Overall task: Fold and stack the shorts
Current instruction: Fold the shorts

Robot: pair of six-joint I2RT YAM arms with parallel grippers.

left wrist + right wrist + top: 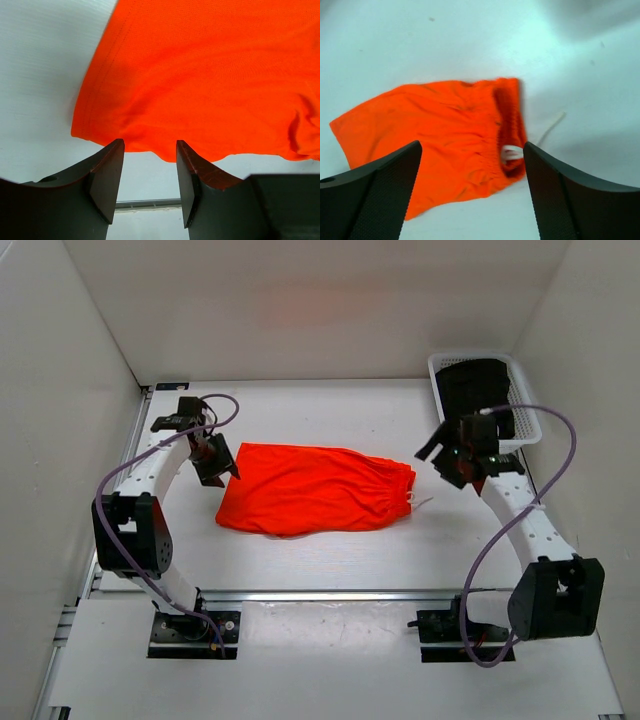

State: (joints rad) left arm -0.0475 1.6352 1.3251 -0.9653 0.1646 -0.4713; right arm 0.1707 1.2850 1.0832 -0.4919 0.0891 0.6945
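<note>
No legible text or markings anywhere

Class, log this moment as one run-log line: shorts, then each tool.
shorts: flat on table | left tool: open, at hem | right tool: open, raised beyond waistband

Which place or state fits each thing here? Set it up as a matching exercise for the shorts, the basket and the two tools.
Things:
1. shorts
2. basket
3. left tool
4. right tool

Places or states:
A. at the far right corner of the table
B. open, nothing between its fingers, at the hem end
C. lying in the middle of the table
D. open wide, above the waistband end

Pairs: 1-C, 2-A, 3-B, 4-D
</note>
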